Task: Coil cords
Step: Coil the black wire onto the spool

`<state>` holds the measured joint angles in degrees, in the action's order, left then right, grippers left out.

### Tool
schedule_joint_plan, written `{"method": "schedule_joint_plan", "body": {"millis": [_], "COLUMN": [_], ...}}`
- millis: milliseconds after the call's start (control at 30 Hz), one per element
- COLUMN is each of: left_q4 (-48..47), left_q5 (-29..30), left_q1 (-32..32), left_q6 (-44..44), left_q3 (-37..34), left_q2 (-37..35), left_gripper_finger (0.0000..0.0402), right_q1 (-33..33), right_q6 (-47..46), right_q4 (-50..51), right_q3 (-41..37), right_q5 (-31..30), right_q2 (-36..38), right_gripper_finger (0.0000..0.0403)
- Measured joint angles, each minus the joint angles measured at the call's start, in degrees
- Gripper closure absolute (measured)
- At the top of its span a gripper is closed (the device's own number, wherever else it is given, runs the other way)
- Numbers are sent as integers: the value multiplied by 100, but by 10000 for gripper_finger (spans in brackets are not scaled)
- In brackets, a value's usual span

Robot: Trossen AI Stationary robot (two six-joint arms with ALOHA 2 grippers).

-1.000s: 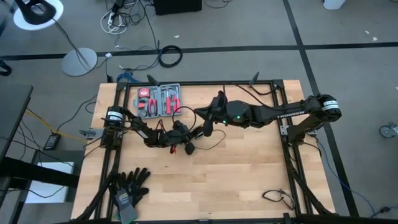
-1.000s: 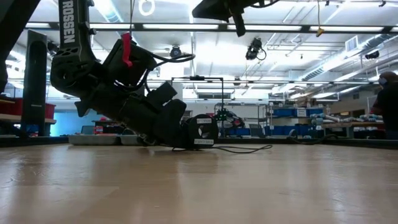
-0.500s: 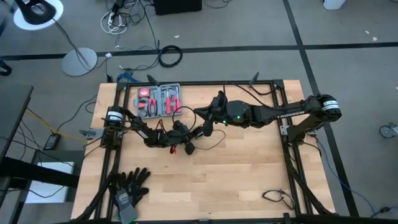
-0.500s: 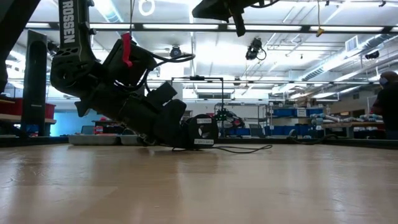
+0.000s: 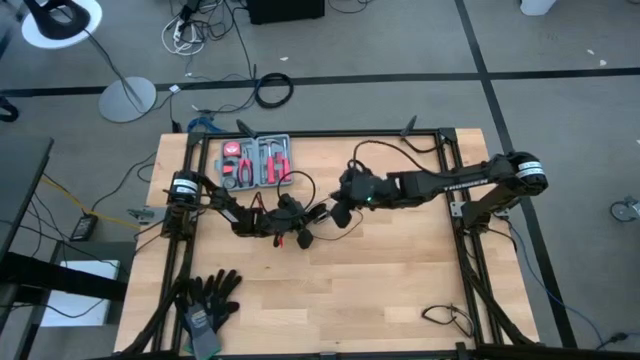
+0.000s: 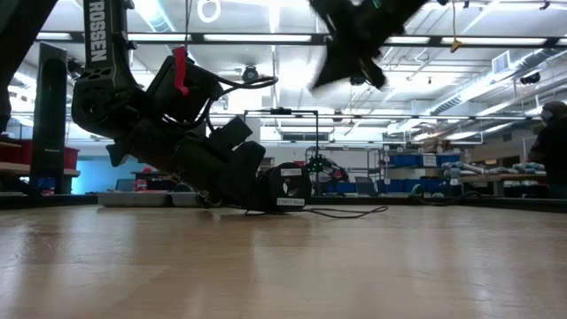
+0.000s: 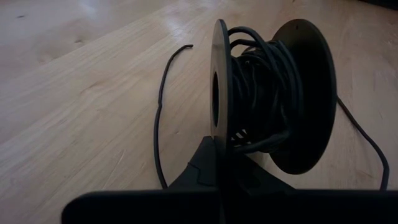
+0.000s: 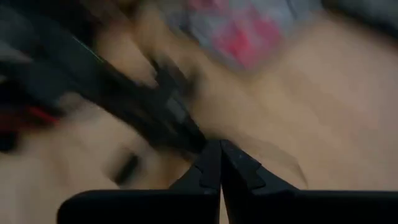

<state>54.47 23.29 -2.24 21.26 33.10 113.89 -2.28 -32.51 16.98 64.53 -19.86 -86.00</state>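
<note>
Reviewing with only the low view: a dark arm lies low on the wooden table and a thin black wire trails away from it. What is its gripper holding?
Observer: The left gripper is shut on the rim of a black two-flanged spool wound with thin black wire.
Operator: Where is the wire's loose end?
Observer: It lies curved on the wooden table, beside the spool.
Operator: And the other arm?
Observer: The right gripper, shut, is well above the spool, on its right seen from above; whether it pinches wire cannot be told.

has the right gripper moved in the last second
Yes. In the high view the right gripper has swung away from the tool tray and down the picture, nearer the left gripper holding the spool.
</note>
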Motion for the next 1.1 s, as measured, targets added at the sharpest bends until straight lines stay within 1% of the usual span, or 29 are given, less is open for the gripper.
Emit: {"method": "schedule_joint_plan", "body": {"millis": [67,133,200,233,333,467,667,867,1100], "left_q4": [3,11,27,33,120,128,96,81,82], "left_q5": [0,5,11,13,32,55,67,83,90], "left_q1": [0,0,0,0,0,0,0,0,0], "left_q6": [-1,-13,-20,-23,-27,-148,-156,-156,-156], "left_q3": [0,2,0,2,2,4,9,9,9], "left_q2": [0,0,2,2,7,7,7,7,7], "left_gripper_finger": [402,402,402,402,402,402,402,402,402], "right_q1": [-2,-42,-94,-104,-142,-138,-125,60,281], "right_q6": [-627,-1081,-1267,-1277,-1014,-906,-838,-796,-12], "right_q4": [790,1101,1393,1327,1232,1314,1261,1174,765], "right_q3": [-85,-219,-415,-515,-767,-835,-835,-835,-861], "right_q5": [-55,-214,-302,-269,-109,44,14,-5,-7], "right_q2": [-63,-187,-319,-406,-733,-1116,-1246,-1243,-1235], "right_gripper_finger": [400,396,391,389,384,383,374,334,280]}}
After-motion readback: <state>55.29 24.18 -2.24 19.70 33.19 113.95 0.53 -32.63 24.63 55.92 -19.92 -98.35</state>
